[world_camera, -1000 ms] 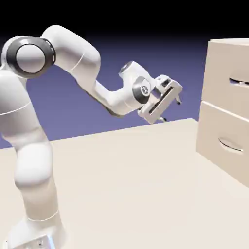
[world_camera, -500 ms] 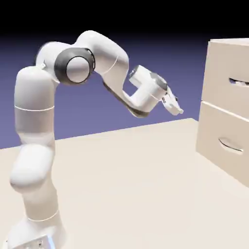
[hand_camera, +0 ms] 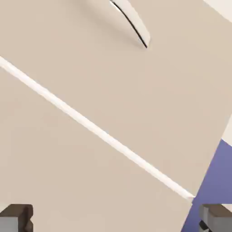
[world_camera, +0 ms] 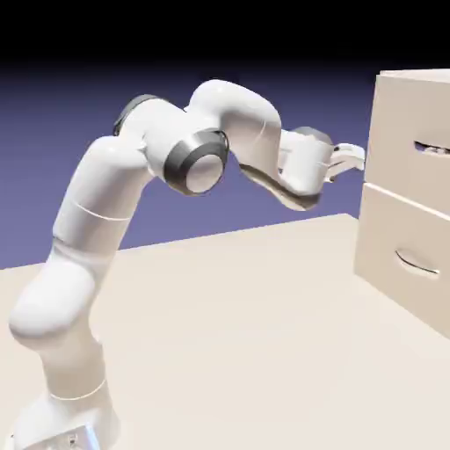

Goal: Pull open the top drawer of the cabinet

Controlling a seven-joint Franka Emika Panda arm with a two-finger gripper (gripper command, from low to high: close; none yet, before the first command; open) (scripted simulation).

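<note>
The beige cabinet (world_camera: 391, 132) stands at the exterior view's right edge. The top drawer (world_camera: 413, 176) carries a thin curved handle (world_camera: 431, 147) and sits flush with the lower drawer (world_camera: 395, 281). My gripper (world_camera: 352, 158) hovers just left of the cabinet at top-drawer height, pointing at it without touching. In the hand view my gripper (hand_camera: 117, 218) is open; its grey fingertips (hand_camera: 16, 217) stand wide apart with only flat drawer front (hand_camera: 68, 172) between them. A pale seam (hand_camera: 95, 129) crosses diagonally. Beyond it a curved handle (hand_camera: 132, 23) shows, seemingly the lower drawer's.
The cream table (world_camera: 228, 334) spreads between the robot base and the cabinet. The lower drawer's handle (world_camera: 417, 263) is below and right of the hand. In the hand view, blue backdrop (hand_camera: 217, 176) shows past the cabinet's edge.
The arm has swung right and stretched toward the cabinet. The hand has turned from sideways to facing the drawer fronts. The jaws stayed wide.
</note>
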